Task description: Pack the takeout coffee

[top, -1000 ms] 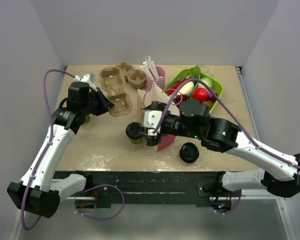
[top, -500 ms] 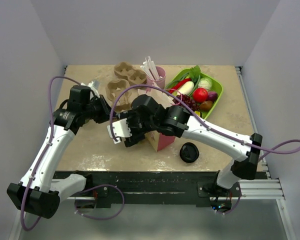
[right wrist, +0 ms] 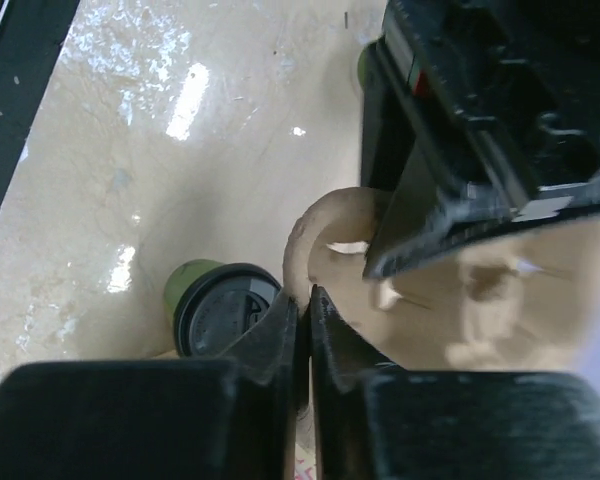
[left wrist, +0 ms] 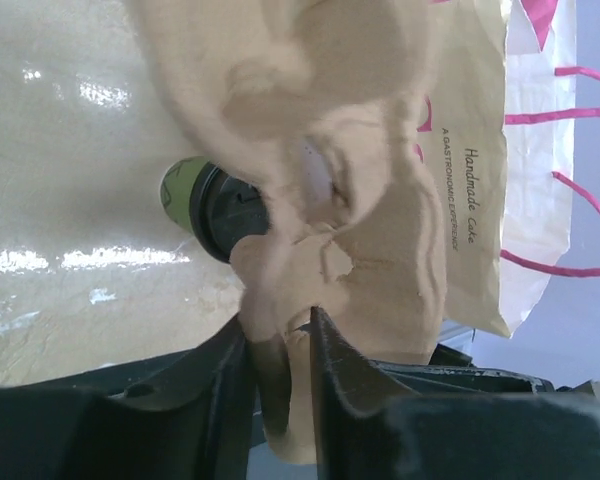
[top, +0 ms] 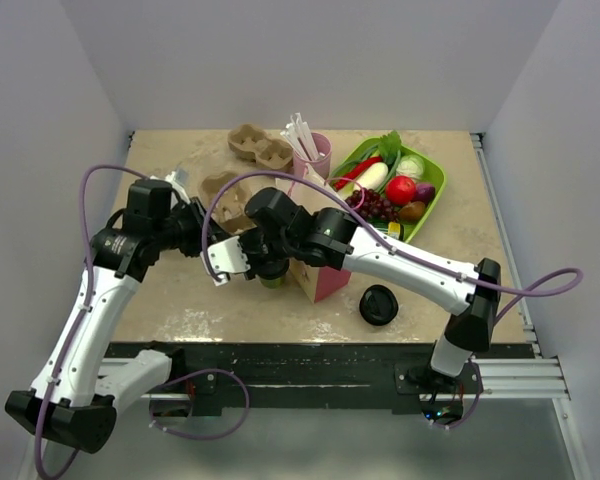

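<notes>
- Two sets of jaws meet at one cardboard cup carrier (top: 225, 192), left of the middle of the worktop (top: 180, 290).
- The left jaws are opening around a flap of the carrier's edge, and the pulp no longer fills the gap between them.
- The right jaws are drawn in to a thin slit. The carrier's curled rim runs into their tips, so we read them as nipping it.
- The coffee (right wrist: 225, 312), an olive-green cup under a black lid, stands upright on the worktop just beside the right jaws, held by neither arm.
- From above we find it under the right arm, just left of the pink bag (top: 328, 282) and nearer to us than the carrier.
- A loose black lid (top: 378, 305) lies to the right of the bag, apart from it.
- A second carrier (top: 260, 146), a pink cup (top: 318, 157) of white sticks and a green tray (top: 438, 190) of vegetables sit along the far side.
</notes>
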